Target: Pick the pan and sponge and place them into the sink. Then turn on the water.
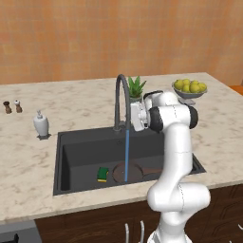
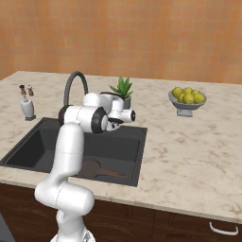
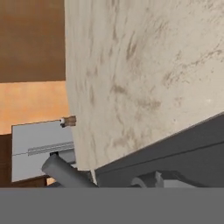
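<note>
The dark grey sink (image 1: 76,156) is set into the marble counter. Its tall arched faucet (image 1: 121,97) runs a thin blue stream of water (image 1: 126,154) down into the basin. The green and yellow sponge (image 1: 103,174) lies on the basin floor. Right of it rests the dark brown pan (image 1: 134,171), partly hidden by my arm. From the right base view the pan (image 2: 92,168) shows its handle pointing right. My gripper (image 1: 133,121) hangs just right of the faucet's spout, above the basin's back edge. Its fingers are too small and hidden to read.
A white soap dispenser (image 1: 41,124) stands left of the sink, with two small shakers (image 1: 12,107) farther left. A potted plant (image 1: 136,88) sits behind the faucet. A bowl of lemons (image 1: 190,88) stands at the back right.
</note>
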